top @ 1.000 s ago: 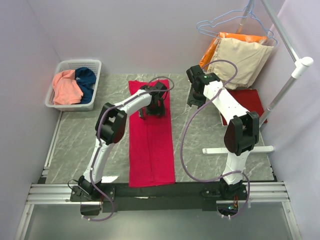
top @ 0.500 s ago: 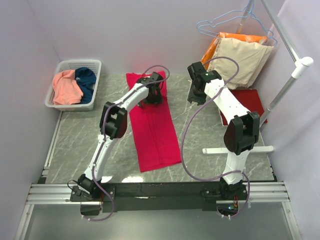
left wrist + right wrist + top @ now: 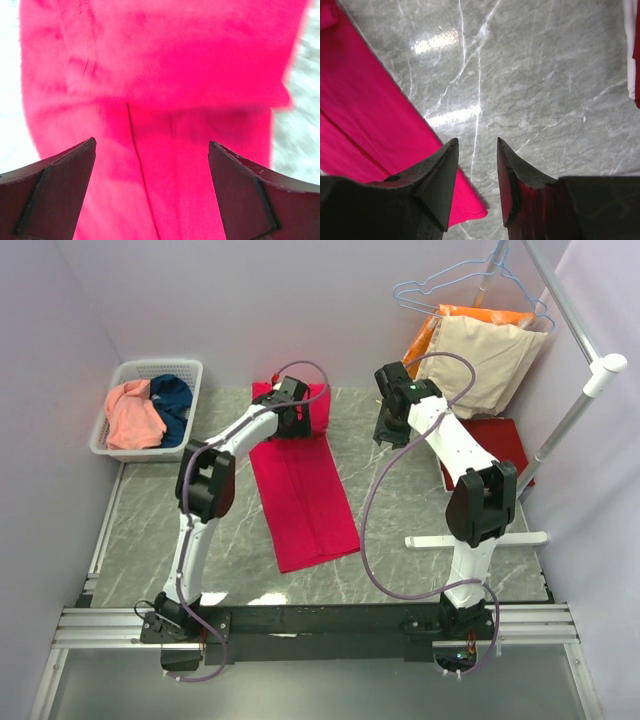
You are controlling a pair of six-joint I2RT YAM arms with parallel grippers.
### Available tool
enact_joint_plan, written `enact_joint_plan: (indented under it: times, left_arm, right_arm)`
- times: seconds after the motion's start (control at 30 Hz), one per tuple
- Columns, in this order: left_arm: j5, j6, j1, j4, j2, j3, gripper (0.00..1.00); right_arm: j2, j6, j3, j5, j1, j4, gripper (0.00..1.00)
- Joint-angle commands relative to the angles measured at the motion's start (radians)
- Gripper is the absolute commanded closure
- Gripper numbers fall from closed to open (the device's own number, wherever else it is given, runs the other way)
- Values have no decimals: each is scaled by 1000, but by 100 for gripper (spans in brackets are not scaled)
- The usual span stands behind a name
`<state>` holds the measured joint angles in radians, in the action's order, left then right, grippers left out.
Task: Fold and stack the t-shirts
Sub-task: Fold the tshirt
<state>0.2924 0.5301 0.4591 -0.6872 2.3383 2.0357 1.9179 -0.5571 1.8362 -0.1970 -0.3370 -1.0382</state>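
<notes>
A bright crimson-red t-shirt (image 3: 305, 500), folded into a long strip, lies slanted on the marble table (image 3: 150, 520), from the back wall to near the front edge. My left gripper (image 3: 297, 423) hovers over its far end, jaws wide open; the left wrist view shows the gripper (image 3: 151, 142) with only crimson cloth (image 3: 175, 75) below. My right gripper (image 3: 385, 435) is above bare marble right of the shirt. In its wrist view the gripper (image 3: 477, 142) is slightly open and empty, with the shirt's edge (image 3: 365, 125) at left. A darker red t-shirt (image 3: 500, 440) lies folded at far right. Salmon-pink (image 3: 132, 415) and dark-blue (image 3: 172, 400) t-shirts sit in the basket.
A white basket (image 3: 160, 365) stands at the back left. Beige (image 3: 490, 355) and orange (image 3: 470, 312) garments sit below wire hangers at the back right. A white rack pole (image 3: 575, 415) slants on the right, and its foot (image 3: 475, 539) lies on the table.
My left gripper has moved toward the far left. The crimson shirt has slid away from the front edge and now lies slanted. The right arm has barely moved.
</notes>
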Motion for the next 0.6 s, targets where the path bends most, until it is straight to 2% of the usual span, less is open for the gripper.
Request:
enact_joint_plan:
  times: [0.0,0.1,0.17,0.2,0.23,0.3,0.33,0.4,0.57]
  left_arm:
    - [-4,-24,55,-11,-199,-81,1]
    - [-18,54,87,-67,-305,-211,0]
    - [-64,171,90,-107,-367,-342,1]
    - [-105,209,90,-101,-443,-401,0]
    - [-190,275,93,-85,-488,-542,1]
    - [-248,341,107,-8,-638,-693,1]
    - [-277,385,110,14,-684,-815,1]
    - [-301,419,121,11,-788,-896,2]
    - [-317,418,133,-14,-896,-1038,5]
  right_arm:
    - [-71,25,-52,33,7,30,56]
    - [-88,57,-118,65,-3,36,57]
    - [-124,83,-181,74,-11,58,57]
    - [-146,88,-259,82,-17,93,57]
    - [-164,91,-299,115,-16,111,57]
    - [-223,94,-385,149,-17,144,58]
    - [-253,92,-406,162,-16,147,58]
    - [-284,86,-472,214,-17,167,60]
    - [-375,69,-630,275,-85,245,60]
